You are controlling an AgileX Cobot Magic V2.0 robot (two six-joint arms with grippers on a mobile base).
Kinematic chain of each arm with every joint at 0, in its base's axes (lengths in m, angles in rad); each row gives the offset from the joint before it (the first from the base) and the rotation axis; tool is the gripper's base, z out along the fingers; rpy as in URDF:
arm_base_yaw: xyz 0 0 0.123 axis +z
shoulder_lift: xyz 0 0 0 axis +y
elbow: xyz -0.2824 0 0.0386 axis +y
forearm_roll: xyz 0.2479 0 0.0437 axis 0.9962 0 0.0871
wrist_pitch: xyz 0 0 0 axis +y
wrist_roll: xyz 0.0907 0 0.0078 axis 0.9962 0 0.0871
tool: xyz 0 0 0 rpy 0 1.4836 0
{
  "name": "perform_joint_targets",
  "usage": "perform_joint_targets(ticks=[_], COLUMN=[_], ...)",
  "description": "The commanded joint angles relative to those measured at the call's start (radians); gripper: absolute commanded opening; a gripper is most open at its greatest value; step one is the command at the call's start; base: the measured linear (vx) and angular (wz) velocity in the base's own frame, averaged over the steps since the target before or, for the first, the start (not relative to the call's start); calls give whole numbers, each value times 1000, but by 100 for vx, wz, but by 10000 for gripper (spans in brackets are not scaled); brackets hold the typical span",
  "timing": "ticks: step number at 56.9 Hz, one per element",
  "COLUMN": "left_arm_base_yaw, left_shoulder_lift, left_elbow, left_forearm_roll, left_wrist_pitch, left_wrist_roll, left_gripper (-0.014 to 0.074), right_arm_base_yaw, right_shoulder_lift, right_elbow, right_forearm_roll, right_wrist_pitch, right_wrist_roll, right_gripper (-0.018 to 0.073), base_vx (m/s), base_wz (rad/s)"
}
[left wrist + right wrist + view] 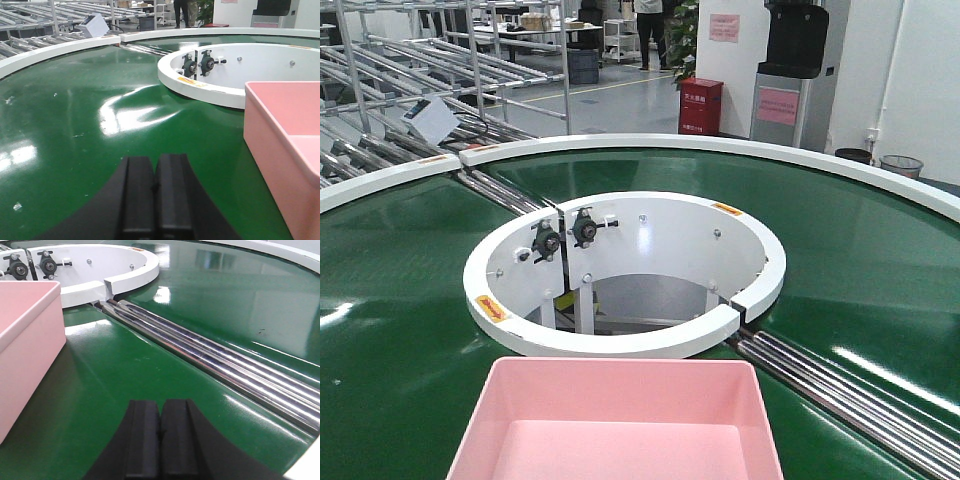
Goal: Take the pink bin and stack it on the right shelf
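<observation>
Fingers (137,195) of left gripper (154,167) are pressed flat together, pad to pad, with nothing between them; green belt (75,150) lies beyond the tips. Right gripper (161,412) is the same: fingers (144,440) clenched on each other, holding nothing.

Bin (620,392) lies on the belt between the two grippers.
- Left wrist view: bin (272,145) sits ahead and to the right of the fingers, its far corner forward of the tips. Bare belt shows between them; no touch.
- Right wrist view: bin (27,350) sits ahead and to the left of the fingers, again apart, with a strip of belt between wall and pads.

Neither gripper contacts rim or wall.

Front view: the bin is at bottom centre, just this side of the white ring (620,345), with no belt showing between its far wall and the ring. Steel rollers (210,360) run diagonally across the belt to the bin's right, outward from the ring's gap. The bin is apart from them.

Orientation: upright, open side up, rim level, base on the belt. The far wall runs left to right across the front view, square to the camera, and the side walls run back toward the robot. Walls slope inward toward the floor. The near end is cut by the frame edge, so front-to-back length cannot be read. The widest visible span is side to side.
</observation>
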Motion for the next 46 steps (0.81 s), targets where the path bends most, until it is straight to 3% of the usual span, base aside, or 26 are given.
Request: perform_joint_targets(ticks=[1,28,36,46], left_arm_base_yaw=[4,4,4,4], left_shoulder_lift=[17,17,17,17], left_elbow=[9,9,9,9], left_forearm_roll=[-6,-6,-6,-6], left_wrist_pitch=[-88,-96,-107,-125], left_wrist_roll=[-2,-2,-2,-2], left_gripper=[-5,-5,-5,-5], right_arm_base_yaw=[-4,-4,-4,-4], right_shoulder_lift=[-8,-8,-8,-8], right_elbow=[0,0,0,0], right_forearm_roll=[-15,-16,-108,-116], right_wrist_pitch=[-86,-86,-83,-83], right_wrist_roll=[-7,-7,-74,-73], right_gripper=[-11,-11,-12,-12], base_vx=[0,0,0,0], base_wz=[0,0,0,0])
